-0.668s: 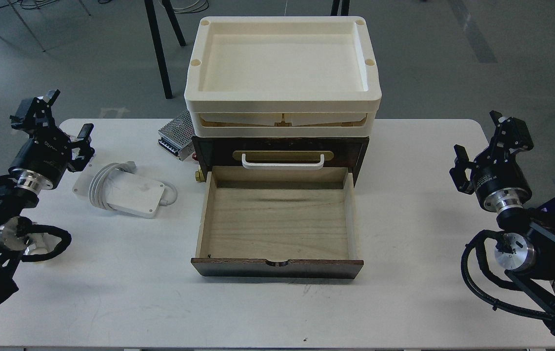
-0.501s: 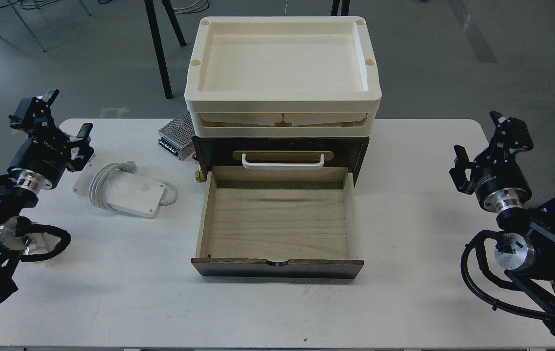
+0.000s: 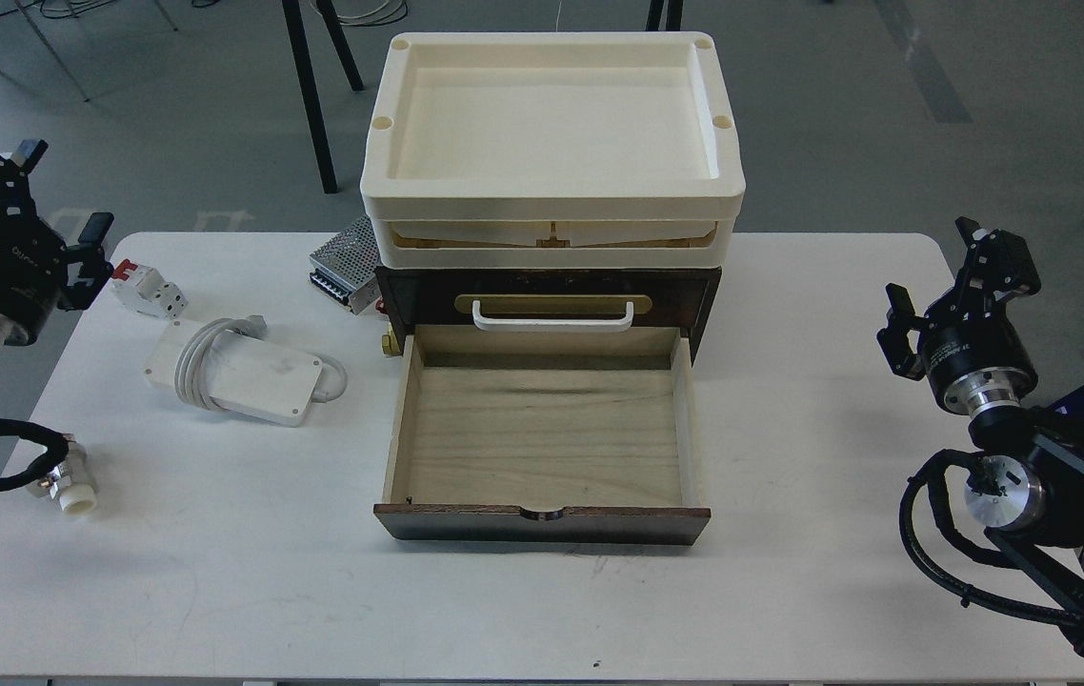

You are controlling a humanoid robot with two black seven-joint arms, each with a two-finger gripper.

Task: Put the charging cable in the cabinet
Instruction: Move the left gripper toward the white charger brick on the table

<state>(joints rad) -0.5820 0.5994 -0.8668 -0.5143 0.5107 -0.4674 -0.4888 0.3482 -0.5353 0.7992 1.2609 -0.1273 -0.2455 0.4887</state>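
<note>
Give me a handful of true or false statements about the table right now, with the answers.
1. The charging cable lies inside the drawer. False: it lies on the table, left of the cabinet.
2. The drawer is pulled open and holds nothing. True.
3. The left gripper holds the charging cable. False: it is open and apart from it.
4. Cream trays sit on top of the cabinet. True.
5. The right gripper is open and holds nothing. True.

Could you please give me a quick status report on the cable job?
Left gripper and right gripper open, empty. Charging cable on table, left of cabinet. Drawer open, path clear.
</note>
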